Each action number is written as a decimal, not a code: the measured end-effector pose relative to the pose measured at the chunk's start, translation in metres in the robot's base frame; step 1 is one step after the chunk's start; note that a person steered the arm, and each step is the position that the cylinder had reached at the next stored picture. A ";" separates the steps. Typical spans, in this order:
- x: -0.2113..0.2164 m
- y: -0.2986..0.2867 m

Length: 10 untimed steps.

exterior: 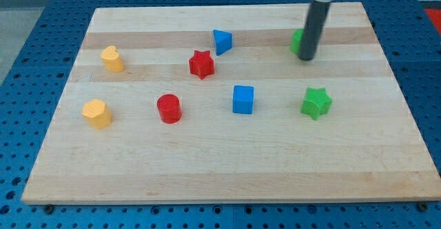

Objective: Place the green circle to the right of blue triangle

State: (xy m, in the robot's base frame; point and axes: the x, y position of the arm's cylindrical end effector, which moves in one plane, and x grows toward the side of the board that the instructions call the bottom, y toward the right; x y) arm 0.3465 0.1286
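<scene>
- I have no jaws to open or close here; my arm ends in a straight dark rod, and my tip (306, 58) rests on the wooden surface (227, 167) near the view's top right.
- The green circle (297, 41) sits just behind my rod, on its left edge in the view; the rod covers most of it, so only a green sliver shows. My tip appears to be against it, though I cannot tell for sure.
- The blue triangle (222, 41) lies well to the view's left of the green circle, at about the same height on the surface.
- A red star (201, 64) stands just below and to the left of the blue triangle.
- A blue cube (242, 98) sits near the middle of the surface, and a green star (316, 103) lies to its right, below my tip.
- A red cylinder (169, 108) stands left of the blue cube.
- Two yellow blocks are at the view's left: an upper yellow block (112, 58) and a lower yellow block (96, 113); their exact shapes are hard to make out.
</scene>
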 end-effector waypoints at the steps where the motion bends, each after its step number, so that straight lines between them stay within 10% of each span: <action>1: 0.007 0.002; 3: -0.028 0.080; 6: -0.044 -0.066; 7: -0.043 -0.017; 10: 0.036 -0.052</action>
State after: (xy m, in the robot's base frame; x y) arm 0.3826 0.0763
